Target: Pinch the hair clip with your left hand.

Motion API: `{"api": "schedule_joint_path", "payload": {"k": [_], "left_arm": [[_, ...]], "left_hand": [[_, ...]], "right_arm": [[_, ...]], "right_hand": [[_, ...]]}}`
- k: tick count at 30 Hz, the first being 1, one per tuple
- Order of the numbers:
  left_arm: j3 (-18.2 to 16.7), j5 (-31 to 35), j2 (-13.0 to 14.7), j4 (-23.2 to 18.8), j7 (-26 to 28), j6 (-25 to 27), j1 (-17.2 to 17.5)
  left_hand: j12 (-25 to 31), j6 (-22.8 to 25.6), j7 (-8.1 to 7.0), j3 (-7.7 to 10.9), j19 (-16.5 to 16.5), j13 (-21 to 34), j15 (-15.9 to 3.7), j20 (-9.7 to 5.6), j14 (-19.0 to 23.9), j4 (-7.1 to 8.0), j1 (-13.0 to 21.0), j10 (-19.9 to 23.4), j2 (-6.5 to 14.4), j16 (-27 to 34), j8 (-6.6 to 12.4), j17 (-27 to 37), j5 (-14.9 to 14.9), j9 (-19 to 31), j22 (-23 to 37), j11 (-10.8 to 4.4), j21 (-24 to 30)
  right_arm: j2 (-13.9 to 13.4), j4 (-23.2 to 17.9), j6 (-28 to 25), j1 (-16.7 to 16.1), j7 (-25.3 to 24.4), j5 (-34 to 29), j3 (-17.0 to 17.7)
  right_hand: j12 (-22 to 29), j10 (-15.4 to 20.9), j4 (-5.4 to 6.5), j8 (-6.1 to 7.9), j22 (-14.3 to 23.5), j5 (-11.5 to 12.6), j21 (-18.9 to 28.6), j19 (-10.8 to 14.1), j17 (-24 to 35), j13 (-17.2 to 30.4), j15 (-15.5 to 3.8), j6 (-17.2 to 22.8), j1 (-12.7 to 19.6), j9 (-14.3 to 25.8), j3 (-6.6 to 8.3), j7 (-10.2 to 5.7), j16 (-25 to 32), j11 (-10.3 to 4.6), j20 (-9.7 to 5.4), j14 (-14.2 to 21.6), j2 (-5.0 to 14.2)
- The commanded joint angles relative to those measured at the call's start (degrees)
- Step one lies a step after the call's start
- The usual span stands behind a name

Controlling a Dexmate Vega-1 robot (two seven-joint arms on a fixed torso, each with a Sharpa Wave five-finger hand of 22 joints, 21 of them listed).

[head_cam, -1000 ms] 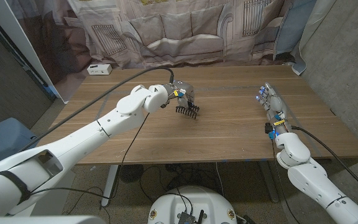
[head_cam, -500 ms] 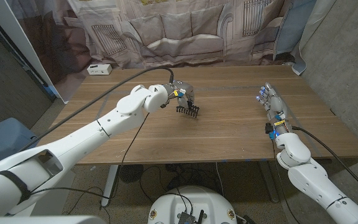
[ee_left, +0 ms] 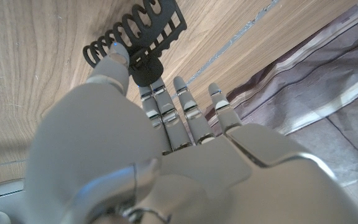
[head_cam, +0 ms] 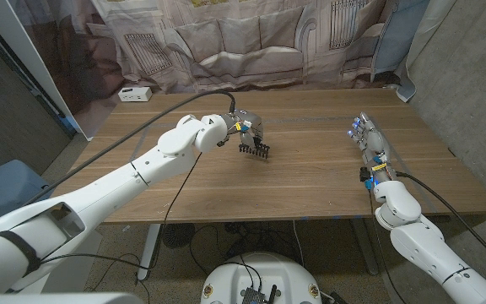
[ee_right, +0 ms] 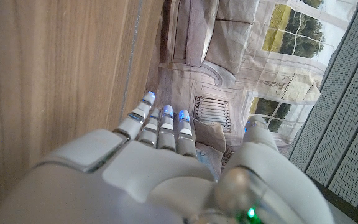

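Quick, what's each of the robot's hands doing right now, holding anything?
Left hand: pinching the black hair clip.
Right hand: holding nothing, fingers straight.

Bare table (head_cam: 310, 181) under the hair clip (head_cam: 255, 150) — white box (head_cam: 134, 94) well apart.

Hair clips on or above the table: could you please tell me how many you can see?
1. The black hair clip is held above the middle of the wooden table, pinched at its handle end by the left hand. None seems hidden.
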Motion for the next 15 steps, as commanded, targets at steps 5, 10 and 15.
{"api": "schedule_joint_path", "payload": {"k": [5, 10, 15], "left_arm": [[-0.47, -0.55, 0.3, 0.25, -0.14, -0.12, -0.25], [-0.48, -0.85, 0.35, 0.43, -0.2, -0.28, -0.36], [-0.34, -0.96, 0.32, 0.66, -0.3, -0.56, -0.61]], "left_hand": [[-0.68, -1.14, -0.17, -0.47, -0.43, -0.14, -1.86, 0.15, -0.56, 0.16, -1.12, -1.16, -0.08, 0.21, -0.43, 0.13, -0.1, 0.06, 0.14, 0.28, -0.09], [-0.9, -1.72, 0.12, -0.59, -0.72, -0.26, -1.5, 0.17, -1.04, 0.18, -1.34, -1.69, -0.05, 0.18, -0.52, 0.15, -0.09, 0.04, 0.15, 0.29, -0.13], [-1.04, -1.85, 0.03, -0.69, -0.91, -0.35, -1.96, 0.16, -1.57, 0.25, -1.61, -2.03, -0.02, 0.1, -0.47, 0.17, -0.09, 0.03, 0.15, 0.23, -0.14]], "right_arm": [[0.28, -0.08, -0.06, -0.11, -0.47, -0.34, -0.35], [0.26, -0.15, -0.16, -0.12, -0.56, -0.43, -0.38], [0.2, -0.32, -0.22, -0.19, -0.7, -0.48, -0.29]], "right_hand": [[-0.13, 0.36, 0.07, -0.08, 0.24, 0.04, 0.0, 0.11, 0.11, 0.21, -0.06, 0.37, 0.3, 0.16, -0.13, 0.2, -0.22, 0.01, 0.33, 0.64, 0.01], [-0.13, 0.37, 0.07, -0.1, 0.24, 0.04, 0.0, 0.11, 0.12, 0.21, -0.03, 0.35, 0.3, 0.16, -0.13, 0.22, -0.21, 0.02, 0.33, 0.67, 0.03], [-0.1, 0.45, 0.06, -0.07, 0.24, 0.04, 0.01, 0.12, 0.11, 0.21, -0.19, 0.42, 0.31, 0.16, -0.14, 0.25, -0.21, 0.17, 0.31, 0.71, 0.01]]}}
